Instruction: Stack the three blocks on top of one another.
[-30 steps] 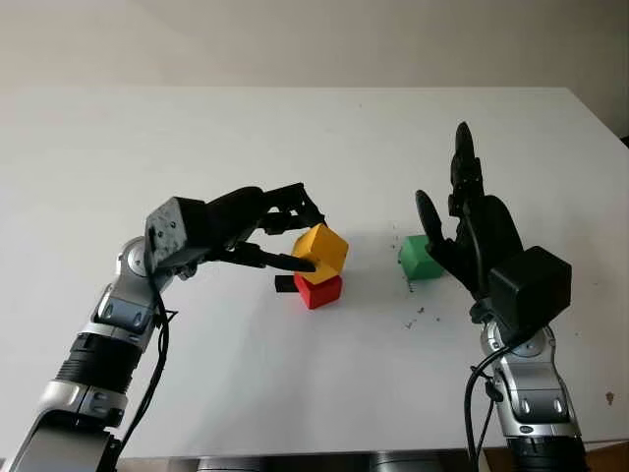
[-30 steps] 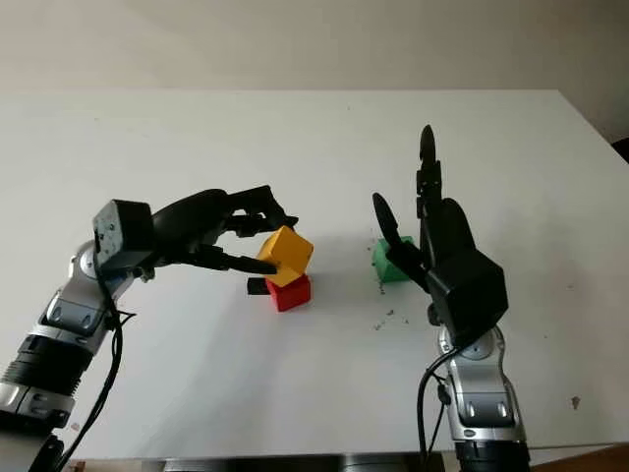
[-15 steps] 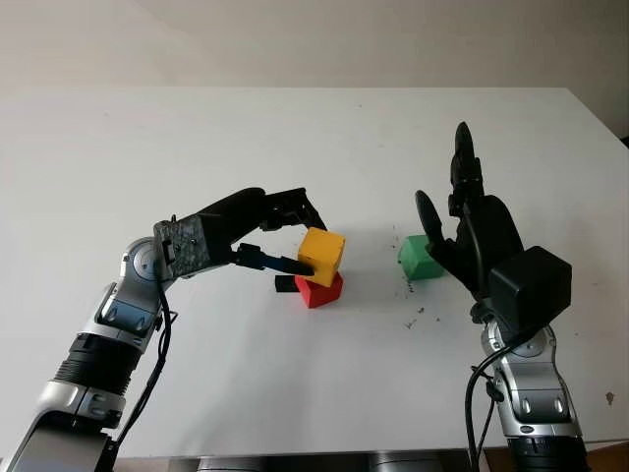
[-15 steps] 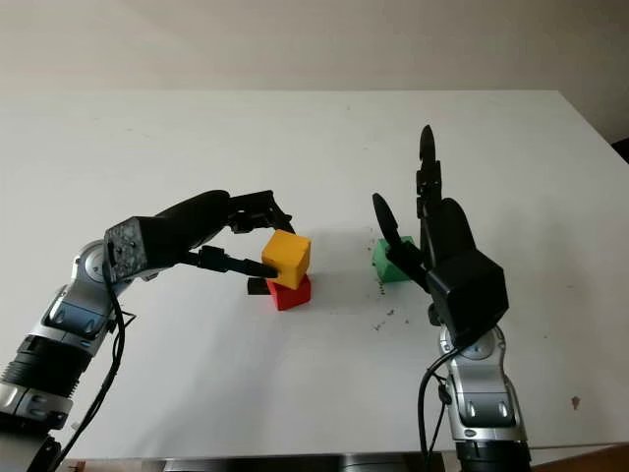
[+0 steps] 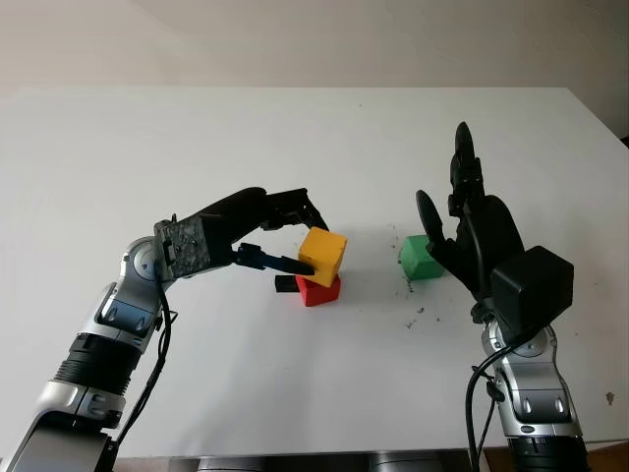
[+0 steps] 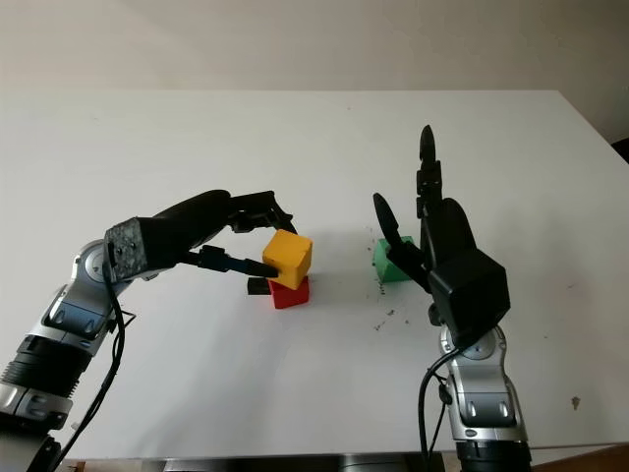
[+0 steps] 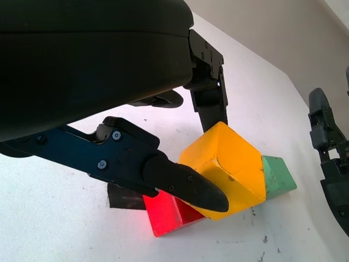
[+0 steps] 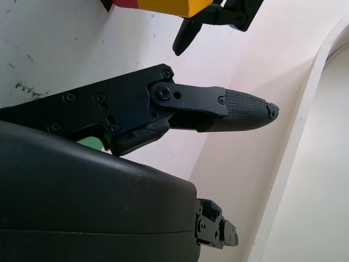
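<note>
Blocks sit mid-table on the white table (image 5: 295, 147), w/ both arms coming in from the near edge. Right hand (image 5: 470, 228) is the biggest thing up front: raised upright just right of the green block (image 5: 420, 256), open, holding nothing, palm side facing the block and partly blocking its right side. Left hand (image 5: 280, 234) reaches in from the left & grips the yellow block (image 5: 322, 254); one finger is on its near-left face, the others on its far side, seen closer in the left wrist view w/ the fingertip (image 7: 188, 188) pressed on the yellow face. Yellow block sits on top of the red block (image 5: 318, 290), turned a bit vs. the red one and overhanging it, so most of the red top is hidden. Red block rests on the table, near centre. Green block stands alone on the table, right of the pair, apart from them, between the stack and the right hand. Small dark piece (image 5: 285, 284) lies flat, touching or just beside the red block's left side, under the left hand's lower finger. Dark specks (image 5: 415, 313) scatter on the table just in front of the green block.
</note>
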Controlling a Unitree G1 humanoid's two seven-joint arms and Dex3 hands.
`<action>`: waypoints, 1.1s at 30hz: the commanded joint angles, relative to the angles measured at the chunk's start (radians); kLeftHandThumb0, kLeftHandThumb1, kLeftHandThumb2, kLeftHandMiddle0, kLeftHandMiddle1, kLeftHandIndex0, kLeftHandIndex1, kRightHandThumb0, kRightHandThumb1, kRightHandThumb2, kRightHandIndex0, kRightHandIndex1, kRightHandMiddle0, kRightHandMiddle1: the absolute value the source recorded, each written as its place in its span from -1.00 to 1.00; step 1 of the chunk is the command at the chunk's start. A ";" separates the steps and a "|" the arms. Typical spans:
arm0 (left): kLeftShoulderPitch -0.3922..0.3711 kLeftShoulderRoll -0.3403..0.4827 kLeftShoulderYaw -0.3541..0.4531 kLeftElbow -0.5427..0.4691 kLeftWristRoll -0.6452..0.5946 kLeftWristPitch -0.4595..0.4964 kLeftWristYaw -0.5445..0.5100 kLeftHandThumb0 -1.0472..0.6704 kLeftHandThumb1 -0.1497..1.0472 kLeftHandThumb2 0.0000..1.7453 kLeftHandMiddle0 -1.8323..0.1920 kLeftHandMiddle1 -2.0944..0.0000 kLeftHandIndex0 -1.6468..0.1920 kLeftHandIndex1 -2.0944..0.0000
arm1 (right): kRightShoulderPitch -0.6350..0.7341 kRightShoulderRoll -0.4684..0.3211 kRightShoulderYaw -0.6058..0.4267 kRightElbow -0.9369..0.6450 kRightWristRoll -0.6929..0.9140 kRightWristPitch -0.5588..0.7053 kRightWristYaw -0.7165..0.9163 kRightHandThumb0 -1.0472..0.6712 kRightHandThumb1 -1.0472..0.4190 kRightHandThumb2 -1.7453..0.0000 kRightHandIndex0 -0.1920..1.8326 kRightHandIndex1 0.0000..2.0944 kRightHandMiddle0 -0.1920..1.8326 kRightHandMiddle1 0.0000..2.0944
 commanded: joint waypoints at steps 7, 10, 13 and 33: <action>0.015 0.014 0.004 -0.019 -0.010 0.012 -0.006 -0.36 0.96 -0.94 0.52 1.00 0.57 0.03 | -0.004 -0.017 -0.005 -0.009 -0.007 -0.008 0.000 -0.69 -1.00 0.40 -1.00 -1.00 -0.99 -0.96; 0.016 0.015 0.005 -0.017 -0.015 0.009 -0.006 -0.37 0.96 -0.94 0.53 1.00 0.56 0.06 | -0.005 -0.016 -0.008 -0.007 0.001 -0.009 0.003 -0.69 -1.00 0.40 -1.00 -1.00 -1.00 -0.95; 0.016 0.017 0.005 -0.011 -0.015 -0.002 -0.002 -0.37 0.95 -0.94 0.52 1.00 0.56 0.12 | -0.007 -0.018 -0.007 -0.006 0.002 -0.005 0.004 -0.69 -1.00 0.41 -1.00 -1.00 -0.99 -0.95; 0.034 0.027 0.012 -0.017 -0.014 0.008 0.012 -0.38 0.91 -0.94 0.58 1.00 0.62 0.19 | -0.007 -0.030 -0.008 -0.009 0.007 0.000 0.015 -0.69 -1.00 0.40 -1.00 -1.00 -1.00 -0.96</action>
